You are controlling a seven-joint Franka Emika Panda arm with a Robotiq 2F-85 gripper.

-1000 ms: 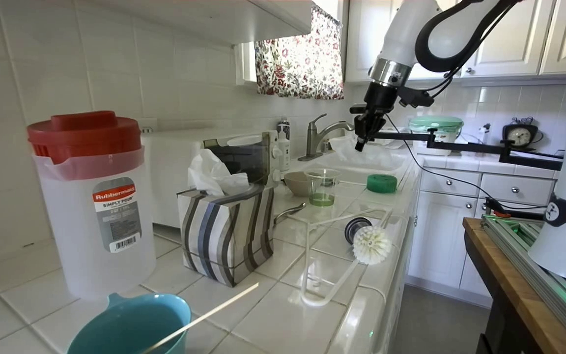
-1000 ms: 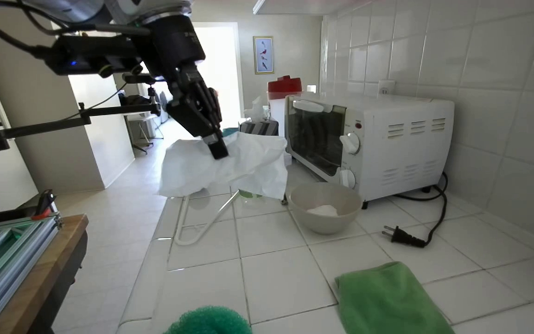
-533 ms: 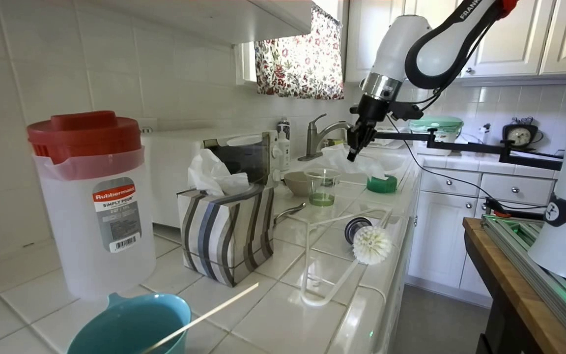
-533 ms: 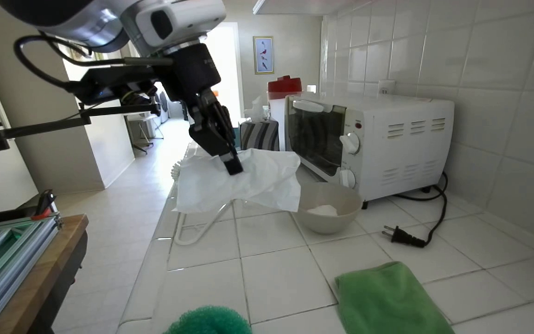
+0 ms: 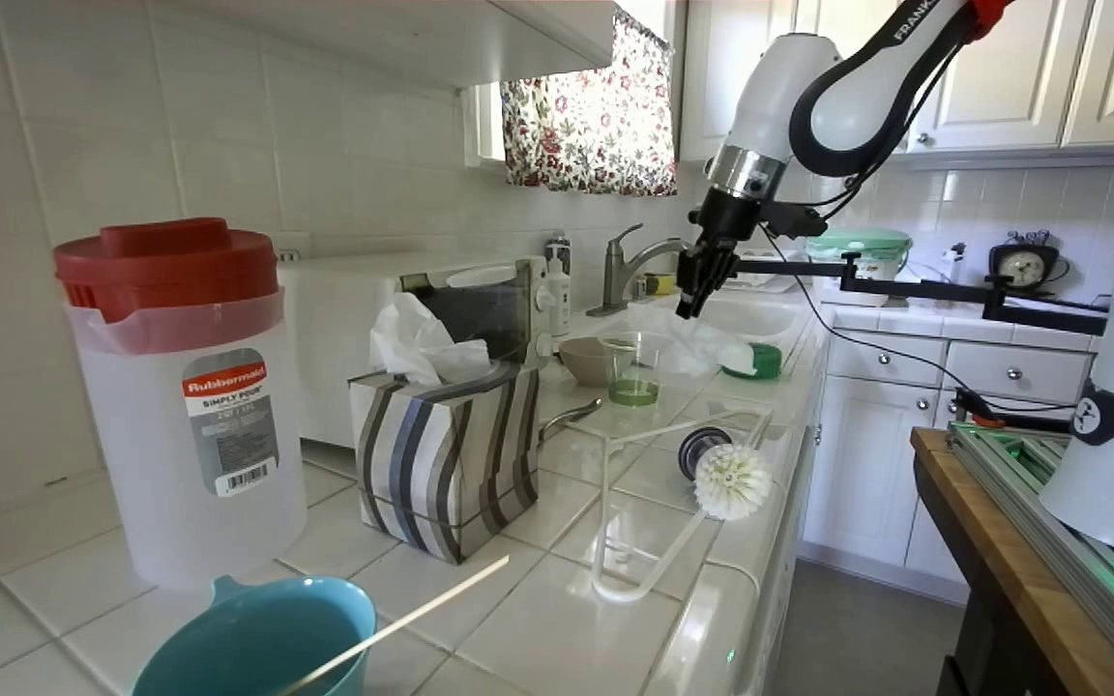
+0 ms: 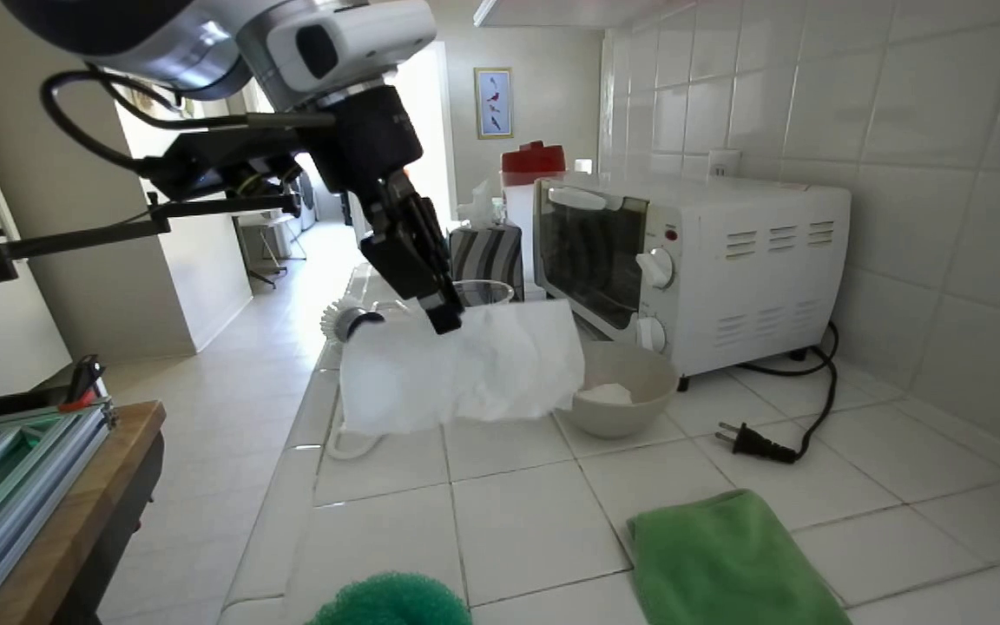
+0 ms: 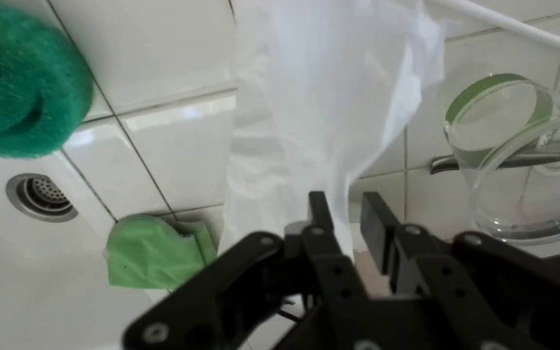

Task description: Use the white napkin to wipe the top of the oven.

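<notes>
The white napkin is a thin crumpled sheet, spread out in the air just under my gripper in both exterior views (image 5: 712,350) (image 6: 465,369) and the wrist view (image 7: 328,87). My gripper (image 6: 446,323) points down above the counter in front of the bowl. In the wrist view its fingers (image 7: 344,198) stand apart with a clear gap, and the napkin lies beyond and below them, partly hidden by one finger. The white toaster oven (image 6: 752,204) stands against the tiled wall. Its top (image 6: 691,187) is bare and well off to one side of the gripper.
A beige bowl (image 6: 617,412) stands before the oven, near a clear cup (image 5: 634,372). A green sponge (image 6: 391,599), green cloth (image 6: 726,555) and plug (image 6: 760,444) lie on the counter. A striped tissue box (image 5: 451,454), pitcher (image 5: 190,416), brush (image 5: 731,480) and sink (image 7: 17,253) are around.
My gripper has moved down and toward the oven side with the napkin. Since half a second ago the napkin has dropped lower relative to the fingertips, as if let go.
</notes>
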